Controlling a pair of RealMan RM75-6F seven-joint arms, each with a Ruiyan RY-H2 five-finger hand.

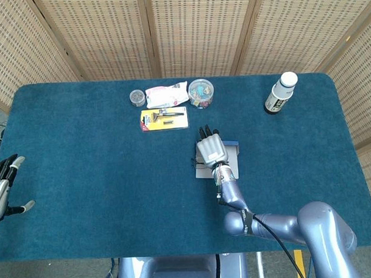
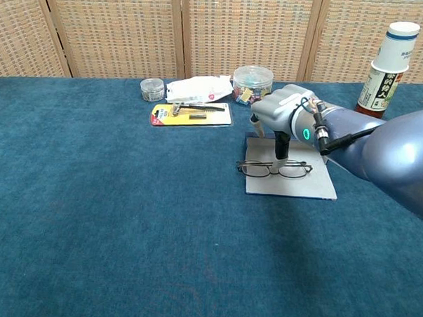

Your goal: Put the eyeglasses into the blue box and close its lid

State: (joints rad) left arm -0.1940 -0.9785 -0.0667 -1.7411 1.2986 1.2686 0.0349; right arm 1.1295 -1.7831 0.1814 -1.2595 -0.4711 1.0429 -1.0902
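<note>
**Colours on a deep teal tabletop**

The table (image 1: 82, 155) is covered in teal-blue felt. Behind it stand tan woven screens (image 1: 96, 32). The right hand (image 2: 282, 118) is silver-grey with black fingers (image 2: 281, 147), over dark-framed eyeglasses (image 2: 274, 168) on a pale grey-blue box (image 2: 294, 184). A yellow card (image 1: 164, 119) and a white-capped bottle (image 1: 280, 93) lie beyond.

eyeglasses (image 2: 275, 167) on box (image 2: 295, 182) | right hand (image 2: 280, 116) above them | bottle (image 2: 385, 68) behind-right | left hand (image 1: 1, 188) far left

Woven rattan screen panels (image 1: 188, 29) in wooden frames behind; table (image 1: 83, 179) covered in dark teal carpet-like cloth.
</note>
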